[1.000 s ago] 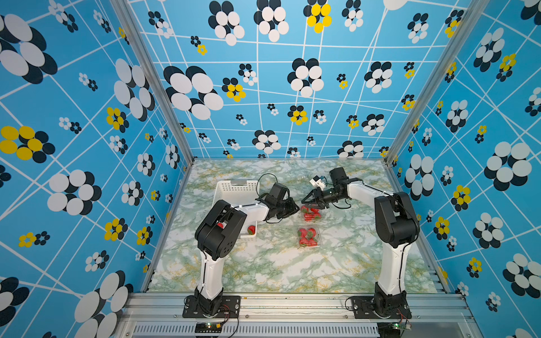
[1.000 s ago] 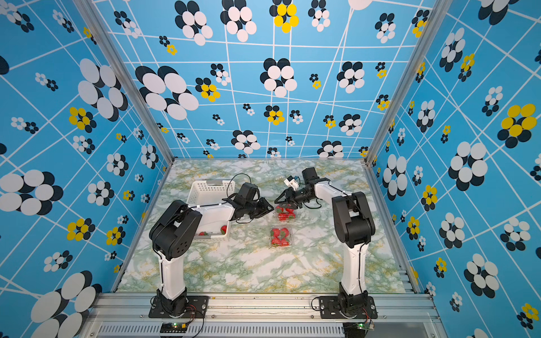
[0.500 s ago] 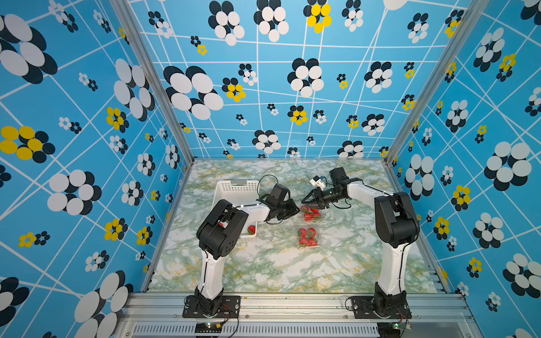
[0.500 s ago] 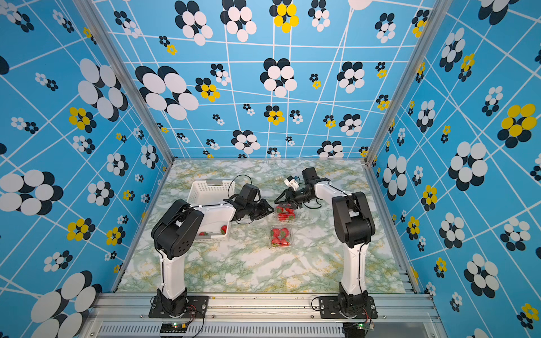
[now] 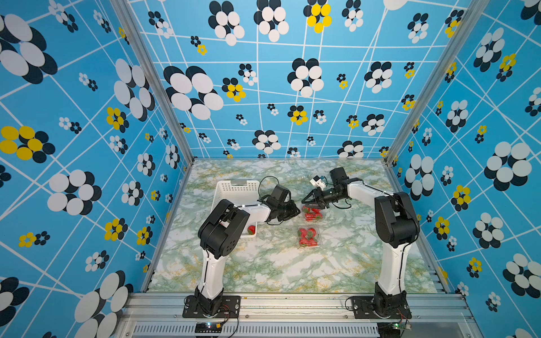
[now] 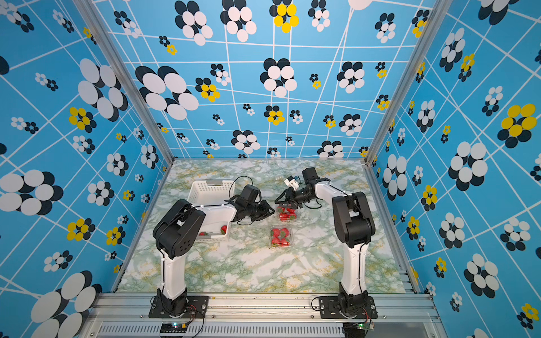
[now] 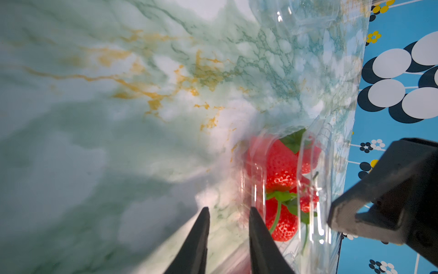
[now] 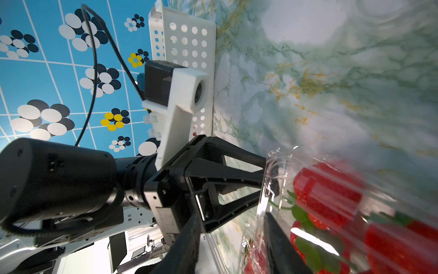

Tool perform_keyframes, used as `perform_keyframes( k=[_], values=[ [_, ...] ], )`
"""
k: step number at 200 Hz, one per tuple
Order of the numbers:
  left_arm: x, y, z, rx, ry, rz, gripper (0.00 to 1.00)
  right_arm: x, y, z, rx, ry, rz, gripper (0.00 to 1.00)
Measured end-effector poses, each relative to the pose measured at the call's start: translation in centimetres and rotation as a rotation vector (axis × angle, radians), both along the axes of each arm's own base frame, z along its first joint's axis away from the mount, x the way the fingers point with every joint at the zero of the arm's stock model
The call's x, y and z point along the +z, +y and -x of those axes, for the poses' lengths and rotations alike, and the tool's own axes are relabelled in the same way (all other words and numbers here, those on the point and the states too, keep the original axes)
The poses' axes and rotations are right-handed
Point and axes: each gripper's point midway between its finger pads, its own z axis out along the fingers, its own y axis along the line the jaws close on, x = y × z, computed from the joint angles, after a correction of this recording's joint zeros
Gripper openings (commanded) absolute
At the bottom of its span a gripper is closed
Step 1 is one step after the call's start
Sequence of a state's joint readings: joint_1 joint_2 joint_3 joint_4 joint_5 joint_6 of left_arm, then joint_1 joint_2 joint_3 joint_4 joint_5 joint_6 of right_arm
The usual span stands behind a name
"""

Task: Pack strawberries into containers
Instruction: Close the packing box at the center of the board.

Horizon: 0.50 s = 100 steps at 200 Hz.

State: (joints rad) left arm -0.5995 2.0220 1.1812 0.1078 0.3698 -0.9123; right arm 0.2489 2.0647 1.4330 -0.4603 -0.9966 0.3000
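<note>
Strawberries point(image 7: 282, 170): bright red, seed-pitted skin, green leafy caps, thin stems; several packed inside a small clear ribbed plastic clamshell punnet point(image 5: 313, 216) near table centre. Second clear plastic punnet point(image 5: 309, 237), also holding red fruit, sits just at 6 o'clock of it, a narrow gap between. Two loose strawberries lie in the near end of the large white perforated plastic basket point(image 5: 237, 185), at 9 o'clock of the punnets. Left gripper point(image 5: 298, 209) meets the centre punnet from 9 o'clock, jaws drawn nearly together, tips at the rim flange; whether plastic is pinched between them, cannot tell. Right gripper point(image 8: 232, 214) reaches in from 1 o'clock, jaws apart, straddling the same punnet's rim: one finger point(image 8: 279, 242) in front of the fruit-filled shell, the other outside it. Both grippers face each other closely across this punnet. Green-and-white marbled table point(image 5: 263, 269) lies open toward 6 o'clock; blue flower-patterned walls point(image 5: 87, 146) bound it at 9, 12 and 3 o'clock
</note>
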Motion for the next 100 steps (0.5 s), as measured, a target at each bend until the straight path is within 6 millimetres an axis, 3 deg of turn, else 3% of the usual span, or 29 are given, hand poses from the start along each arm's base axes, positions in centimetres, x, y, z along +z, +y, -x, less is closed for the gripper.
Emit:
perform_keyframes(
  k=[100],
  values=[
    [-0.29, 0.01, 0.29, 0.0, 0.004, 0.0, 0.3, -0.29, -0.09, 0.22, -0.001, 0.009, 0.002, 0.44]
  ],
)
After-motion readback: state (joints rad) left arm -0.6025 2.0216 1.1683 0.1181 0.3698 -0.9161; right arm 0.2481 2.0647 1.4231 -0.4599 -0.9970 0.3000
